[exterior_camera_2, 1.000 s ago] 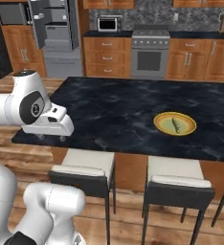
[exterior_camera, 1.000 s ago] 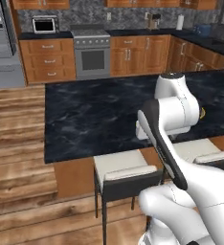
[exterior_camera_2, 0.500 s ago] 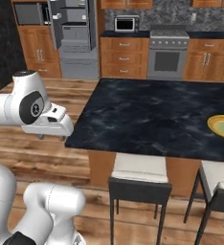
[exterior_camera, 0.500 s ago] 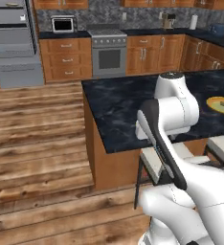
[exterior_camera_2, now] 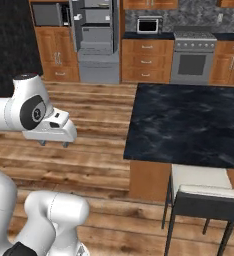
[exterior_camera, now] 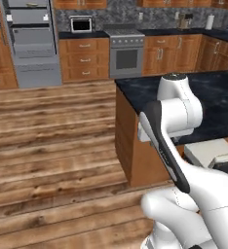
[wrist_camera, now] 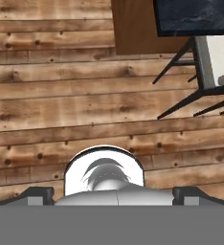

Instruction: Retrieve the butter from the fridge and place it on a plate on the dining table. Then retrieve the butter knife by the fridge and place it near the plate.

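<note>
The grey fridge [exterior_camera: 30, 46] stands at the back wall, and the right base view has the fridge [exterior_camera_2: 95, 37] left of centre. The black marble dining table [exterior_camera: 216, 99] fills the right side; its top [exterior_camera_2: 189, 122] also shows, and the hand view catches a corner of the table [wrist_camera: 195, 16]. My gripper [exterior_camera_2: 54, 144] hangs over the wooden floor, left of the table. In the hand view the gripper [wrist_camera: 111, 196] is open, tips wide apart, nothing between them. The butter, the plate and the butter knife are out of view.
A white-cushioned dark stool [exterior_camera_2: 201, 192] stands at the table's near side, and the stool [wrist_camera: 214, 62] sits close by in the hand view. A microwave [exterior_camera: 82, 24] and a stove [exterior_camera: 126, 56] line the back counter. Wooden floor [exterior_camera: 52, 146] stretches toward the fridge.
The whole scene has slid to the right in both base views, so the base has driven left. The plate has left the picture and the fridge sits nearer the middle. The arm's pose is unchanged.
</note>
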Available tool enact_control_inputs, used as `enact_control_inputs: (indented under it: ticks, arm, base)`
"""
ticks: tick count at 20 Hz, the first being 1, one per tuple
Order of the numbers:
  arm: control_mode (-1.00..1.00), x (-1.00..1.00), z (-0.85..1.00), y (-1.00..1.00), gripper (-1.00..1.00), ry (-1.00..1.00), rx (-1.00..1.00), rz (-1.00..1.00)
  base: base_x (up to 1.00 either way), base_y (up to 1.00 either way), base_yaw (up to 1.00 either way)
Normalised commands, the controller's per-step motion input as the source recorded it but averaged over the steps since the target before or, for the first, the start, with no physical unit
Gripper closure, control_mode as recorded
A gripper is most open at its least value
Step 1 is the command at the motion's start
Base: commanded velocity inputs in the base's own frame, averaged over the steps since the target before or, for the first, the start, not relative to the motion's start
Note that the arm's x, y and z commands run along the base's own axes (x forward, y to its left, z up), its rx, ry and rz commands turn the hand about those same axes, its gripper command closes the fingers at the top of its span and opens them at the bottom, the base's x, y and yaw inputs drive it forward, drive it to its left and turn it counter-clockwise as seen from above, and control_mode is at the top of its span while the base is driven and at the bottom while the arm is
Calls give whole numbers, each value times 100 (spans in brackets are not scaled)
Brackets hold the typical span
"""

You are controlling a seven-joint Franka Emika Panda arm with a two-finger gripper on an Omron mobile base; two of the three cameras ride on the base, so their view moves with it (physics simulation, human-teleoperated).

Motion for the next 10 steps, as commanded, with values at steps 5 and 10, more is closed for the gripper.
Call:
enact_control_inputs:
  ticks: [5, 10]
  arm:
    - [100, 0, 0, 0, -100, 0, 0, 0]
    - [100, 0, 0, 0, -100, 0, 0, 0]
  base:
    - [0, 87, -2]
    - [40, 43, -11]
